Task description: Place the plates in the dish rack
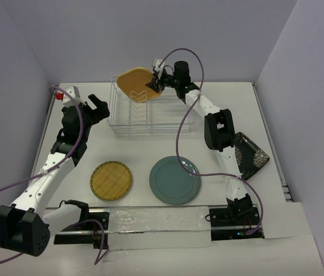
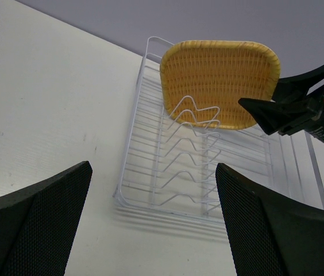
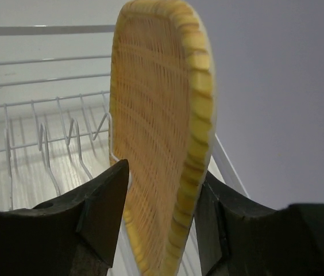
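The orange-tan plate point(image 1: 133, 82) stands on edge at the far end of the wire dish rack point(image 1: 150, 118), behind the last wavy divider. My right gripper point(image 1: 153, 85) is shut on the plate's right rim; the right wrist view shows the plate point(image 3: 162, 132) pinched between both fingers, with the rack wires point(image 3: 47, 144) below. My left gripper point(image 1: 90, 103) is open and empty, left of the rack, facing it point(image 2: 168, 172). The yellow grid plate point(image 1: 111, 180) and the teal plate point(image 1: 174, 180) lie flat in front of the rack. The dark floral plate point(image 1: 251, 155) lies at the right, partly behind the right arm.
Walls close in the table at the back and both sides. The right arm's cable loops over the rack's right end and the teal plate. A clear strip point(image 1: 150, 221) runs along the near edge between the arm bases.
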